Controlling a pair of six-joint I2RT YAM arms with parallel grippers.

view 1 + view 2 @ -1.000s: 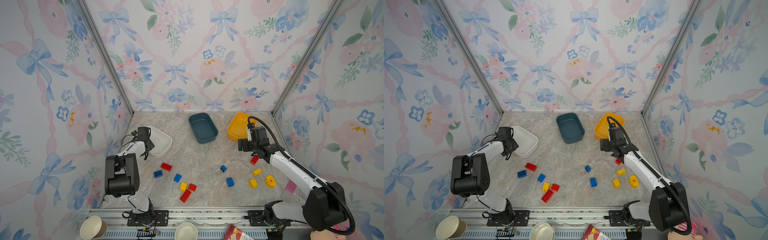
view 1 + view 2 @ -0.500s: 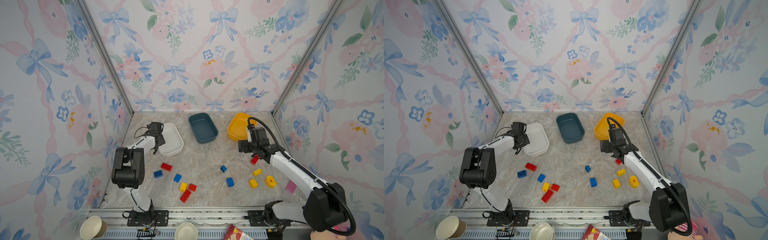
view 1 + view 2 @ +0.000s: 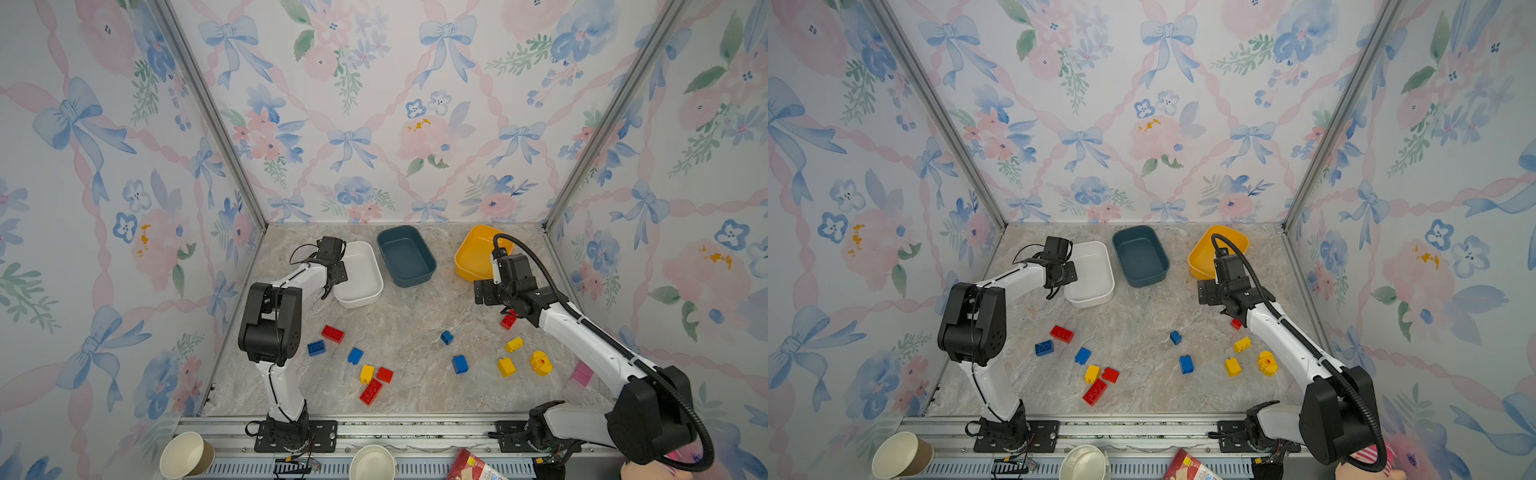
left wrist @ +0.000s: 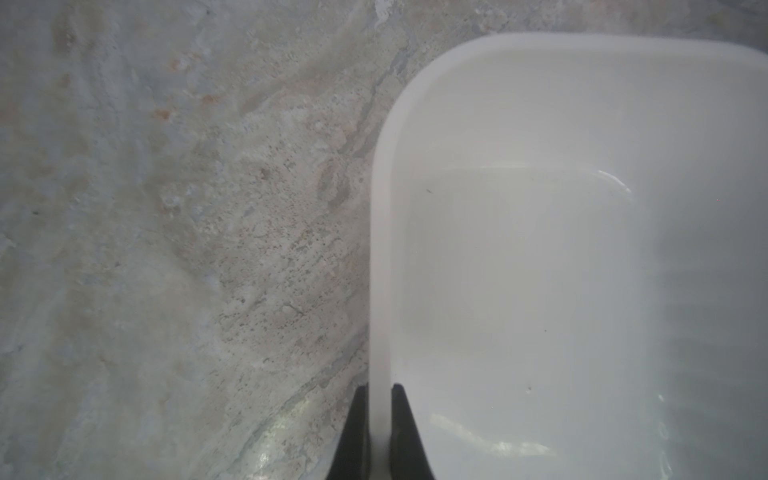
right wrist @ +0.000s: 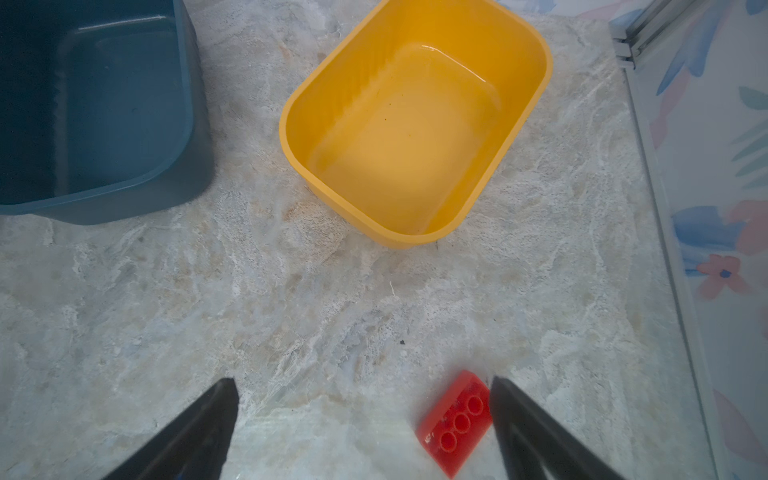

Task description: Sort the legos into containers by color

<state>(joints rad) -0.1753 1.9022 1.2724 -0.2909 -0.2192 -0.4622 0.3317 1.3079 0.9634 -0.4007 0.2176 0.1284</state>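
My left gripper [image 4: 379, 399] is shut on the near-left rim of the white container [image 3: 365, 270], one finger inside the wall and one outside. The container holds nothing. The teal container [image 3: 405, 255] and the yellow container [image 5: 411, 124] stand to its right along the back, both holding nothing. My right gripper [image 5: 363, 386] hangs open low over the table, and a red lego [image 5: 455, 419] lies just inside one of its fingers. Red, blue and yellow legos lie scattered across the front, among them a red one [image 3: 332, 333], a blue one [image 3: 460, 364] and a rounded yellow one [image 3: 540, 363].
A pale pink block [image 3: 581, 373] lies by the right wall. Two paper cups [image 3: 187, 455] [image 3: 372, 461] and a red packet [image 3: 473, 465] sit below the front rail. Papered walls close in the left, back and right sides.
My left gripper closed on the white container's rim and has dragged it to the right, towards the teal one. The right arm has stayed still.
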